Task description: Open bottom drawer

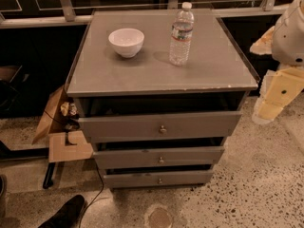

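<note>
The cabinet (142,75) stands against a dark window wall, its flat top ending in a thin front edge that overhangs the drawers. In front of it and to its right the speckled floor (266,184) lies open. To the left the room is tighter: an opened cardboard box (59,137) leans just beside the cabinet's side, a dark cable (97,186) runs down past the lower left corner, and a black shoe (64,215) shows at the lower left of the view.

The bottom drawer (159,178) is the lowest and slimmest of the three grey fronts, close to the floor, with a small round knob (160,180) at its centre. A dark gap shows above its front. The middle drawer (159,156) and the top drawer (161,126) sit above it, each front reaching further forward than the one below.

The gripper (266,109) hangs at the right edge of the view, beside the cabinet's right front corner and apart from it, higher than the cabinet's top. The bottom drawer lies lower and well to its left. The gripper is wide open.

On the top stand a white bowl (126,42), which looks empty, and a clear capped water bottle (181,32), upright to the bowl's right. Something crumpled sits in the box.
</note>
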Robot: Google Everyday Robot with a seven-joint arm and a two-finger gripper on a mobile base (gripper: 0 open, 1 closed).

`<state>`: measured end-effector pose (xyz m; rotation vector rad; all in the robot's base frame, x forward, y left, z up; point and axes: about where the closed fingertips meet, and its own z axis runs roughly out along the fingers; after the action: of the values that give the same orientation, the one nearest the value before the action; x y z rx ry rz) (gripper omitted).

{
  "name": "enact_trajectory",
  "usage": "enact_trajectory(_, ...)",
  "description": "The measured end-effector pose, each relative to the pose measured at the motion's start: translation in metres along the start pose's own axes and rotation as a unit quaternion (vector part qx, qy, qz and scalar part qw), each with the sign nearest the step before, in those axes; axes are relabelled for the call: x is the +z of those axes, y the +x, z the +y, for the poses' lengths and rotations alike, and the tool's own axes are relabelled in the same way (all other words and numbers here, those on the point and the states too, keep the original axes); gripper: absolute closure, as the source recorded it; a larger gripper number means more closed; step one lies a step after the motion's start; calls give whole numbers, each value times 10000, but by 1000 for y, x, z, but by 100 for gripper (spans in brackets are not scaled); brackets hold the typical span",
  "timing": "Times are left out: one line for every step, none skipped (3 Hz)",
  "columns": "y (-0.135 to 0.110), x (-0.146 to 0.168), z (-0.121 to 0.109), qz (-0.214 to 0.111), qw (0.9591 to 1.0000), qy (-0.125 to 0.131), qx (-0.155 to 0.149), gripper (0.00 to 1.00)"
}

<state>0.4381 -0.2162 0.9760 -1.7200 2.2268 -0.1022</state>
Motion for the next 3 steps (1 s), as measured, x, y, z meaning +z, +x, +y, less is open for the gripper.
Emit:
enact_trajectory(8, 26, 9, -29, 10000, -78, 12, 37)
enact_trajectory(31, 92, 33, -247, 9989, -364, 150, 60)
enact_trajectory(54, 156, 62, -560, 9937, -893, 386, 83)
